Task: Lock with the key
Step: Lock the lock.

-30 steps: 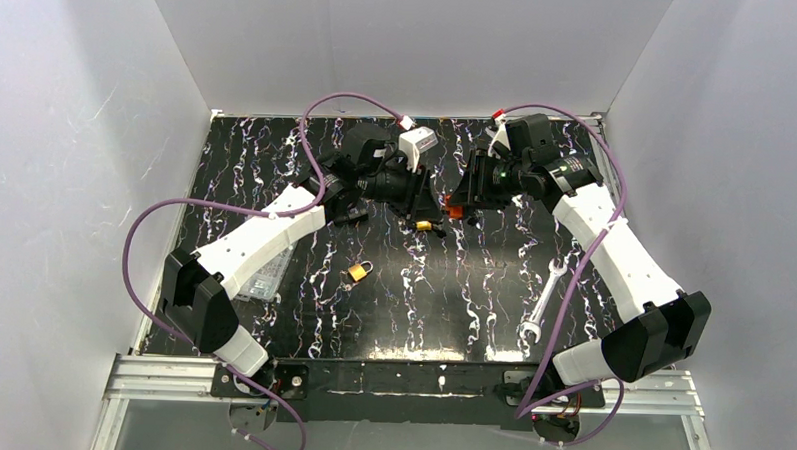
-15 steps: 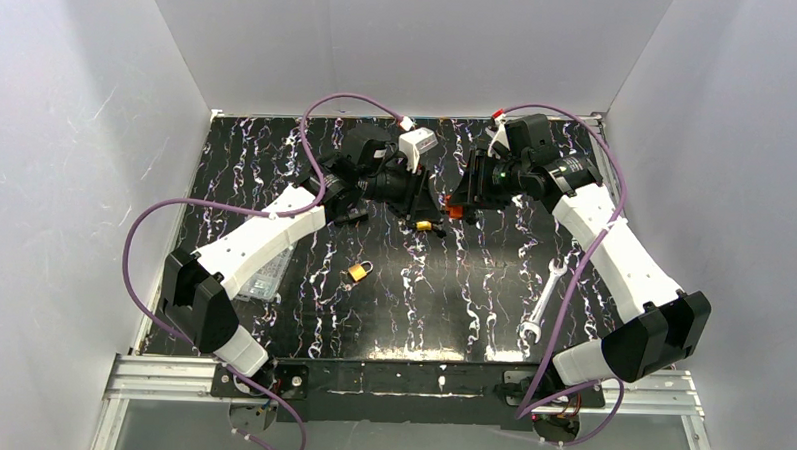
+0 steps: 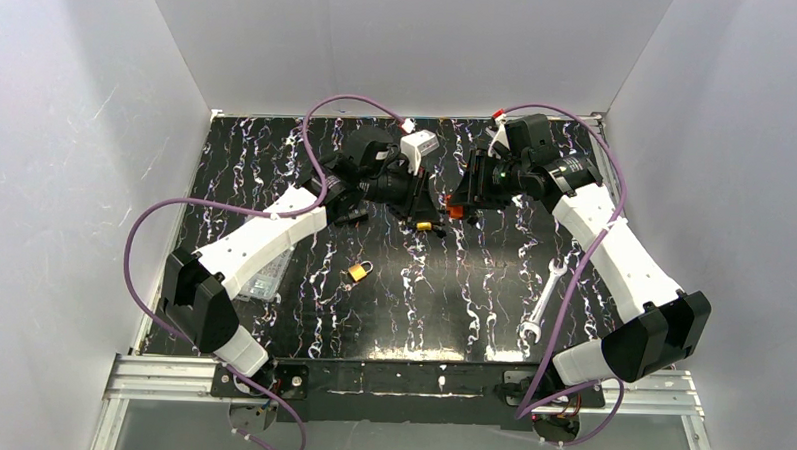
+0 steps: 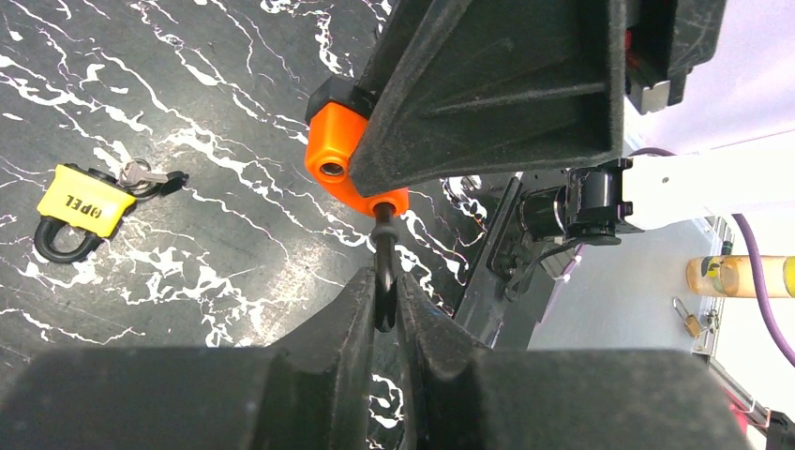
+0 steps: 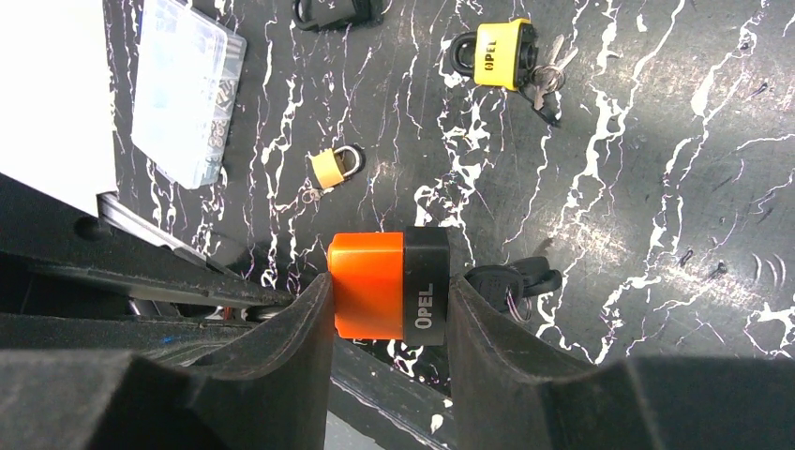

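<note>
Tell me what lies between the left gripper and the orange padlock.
A thin black bar, apparently its shackle, runs from the orange padlock down to the left gripper, which pinches it; the left wrist view shows it.

A black worktop (image 3: 412, 306) veined with white fills the booth, glossy enough to catch the even overhead light. Plain pale panels close it in: back wall (image 3: 401, 45), left wall (image 3: 66, 173), right wall (image 3: 727, 146). A metal rail (image 3: 159, 377), probably aluminium, runs along the near edge.

Robotics lab test cell, white panel walls (image 3: 401, 45), black marbled table (image 3: 432, 306), aluminium base rail (image 3: 159, 375), purple cabling (image 3: 354, 96).
</note>
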Robot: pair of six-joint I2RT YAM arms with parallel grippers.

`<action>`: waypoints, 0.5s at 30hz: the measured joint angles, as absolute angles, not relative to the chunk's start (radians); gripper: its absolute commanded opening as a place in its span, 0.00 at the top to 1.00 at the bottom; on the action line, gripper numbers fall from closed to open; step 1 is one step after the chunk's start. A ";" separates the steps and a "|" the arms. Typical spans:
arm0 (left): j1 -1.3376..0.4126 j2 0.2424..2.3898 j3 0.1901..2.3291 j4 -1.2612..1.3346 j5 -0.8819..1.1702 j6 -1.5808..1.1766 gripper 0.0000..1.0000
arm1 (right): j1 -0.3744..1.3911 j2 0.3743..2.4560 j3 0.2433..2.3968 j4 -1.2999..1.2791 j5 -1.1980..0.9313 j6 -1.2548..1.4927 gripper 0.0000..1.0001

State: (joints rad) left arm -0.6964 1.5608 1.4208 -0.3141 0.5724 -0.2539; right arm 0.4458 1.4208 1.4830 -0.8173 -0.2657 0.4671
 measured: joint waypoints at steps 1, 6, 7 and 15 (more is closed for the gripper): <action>-0.697 1.561 1.421 -0.314 0.572 -0.254 0.95 | 0.446 1.421 1.483 -0.818 -0.265 0.467 0.99; -0.704 1.565 1.421 -0.310 0.561 -0.262 1.00 | 0.446 1.421 1.483 -0.822 -0.260 0.467 0.99; -0.705 1.566 1.421 -0.308 0.558 -0.263 1.00 | 0.446 1.421 1.483 -0.822 -0.258 0.467 0.99; -0.714 1.549 1.421 -0.295 0.511 -0.274 1.00 | 0.446 1.388 1.474 -0.809 -0.246 0.470 0.38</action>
